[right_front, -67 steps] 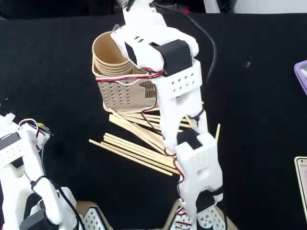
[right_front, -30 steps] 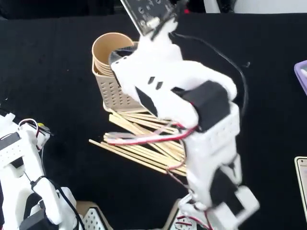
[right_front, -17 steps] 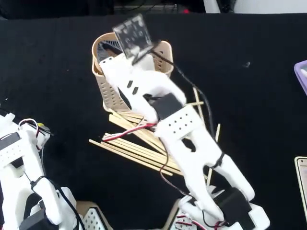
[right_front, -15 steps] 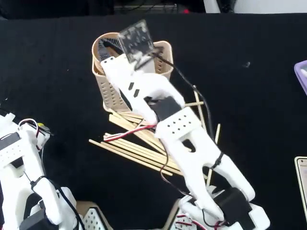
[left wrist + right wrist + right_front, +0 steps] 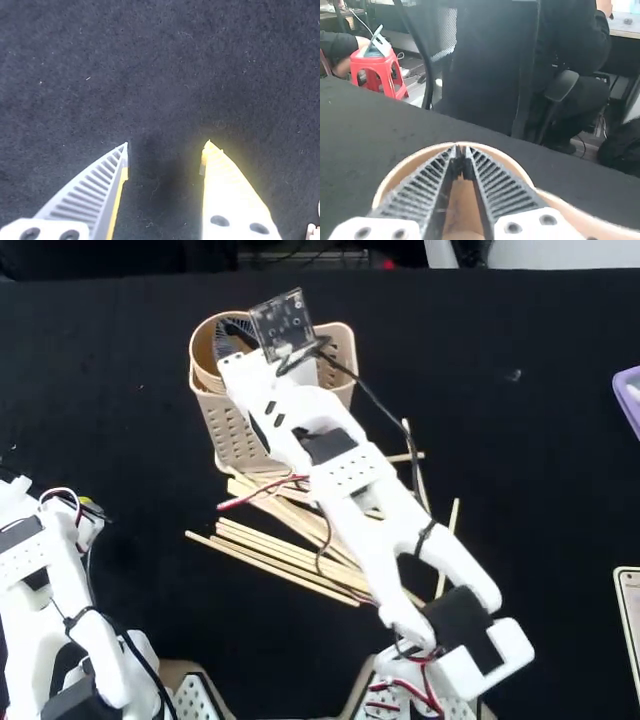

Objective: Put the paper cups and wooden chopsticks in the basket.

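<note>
1. The cups (image 5: 405,167) are stacked in the basket (image 5: 338,360), right under my right pincer (image 5: 460,149), whose tips are pressed together on nothing inside the top cup's mouth.
2. If I pull out crooked, I could hook that rim and drag the stack or tip the basket.
3. The chopsticks (image 5: 270,545) lie loose on the cloth behind the pincer, under my forearm. Swinging low, I judge my arm or its red wire (image 5: 250,500) could scatter them; thin and flat, they may slip my pinch.
4. My left pincer (image 5: 165,147) is spread over bare cloth, well apart from all this.
5. The black cloth (image 5: 520,490) covers the table. Beyond the tips, an office chair (image 5: 490,65) and a red stool (image 5: 377,70).
</note>
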Robot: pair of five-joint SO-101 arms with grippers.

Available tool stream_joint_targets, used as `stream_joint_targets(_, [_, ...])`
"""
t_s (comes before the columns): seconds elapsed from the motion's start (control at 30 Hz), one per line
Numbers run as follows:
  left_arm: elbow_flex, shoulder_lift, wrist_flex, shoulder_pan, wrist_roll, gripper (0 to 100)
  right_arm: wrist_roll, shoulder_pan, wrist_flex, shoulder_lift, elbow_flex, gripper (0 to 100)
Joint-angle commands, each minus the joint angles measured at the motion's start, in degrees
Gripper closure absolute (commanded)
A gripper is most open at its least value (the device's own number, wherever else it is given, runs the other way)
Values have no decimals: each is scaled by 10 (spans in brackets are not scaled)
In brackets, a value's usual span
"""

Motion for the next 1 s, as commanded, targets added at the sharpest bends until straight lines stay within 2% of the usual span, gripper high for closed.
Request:
stream_joint_targets(0.0, [-22, -14, -6, 7, 4, 770, 7, 18, 3, 17, -18, 987])
stream_joint_targets(0.23, [-22, -14, -6, 7, 4, 770, 7, 16, 23, -101, -3, 987])
stream_joint_targets(0.5, [-22, -14, -6, 7, 4, 770, 7, 17, 131, -352, 47, 985])
stream_joint_targets(0.6, [-22, -14, -6, 7, 4, 770, 7, 19, 244, -453, 51, 983])
stream_joint_targets(0.77, [-22, -14, -6, 7, 4, 770, 9, 30, 553, -600, 56, 982])
stream_joint_targets(0.87, [-22, -14, -7, 7, 4, 770, 62, 31, 669, -651, 101, 937])
stream_joint_targets(0.97, [-22, -14, -7, 7, 4, 770, 137, 32, 722, -665, 193, 840])
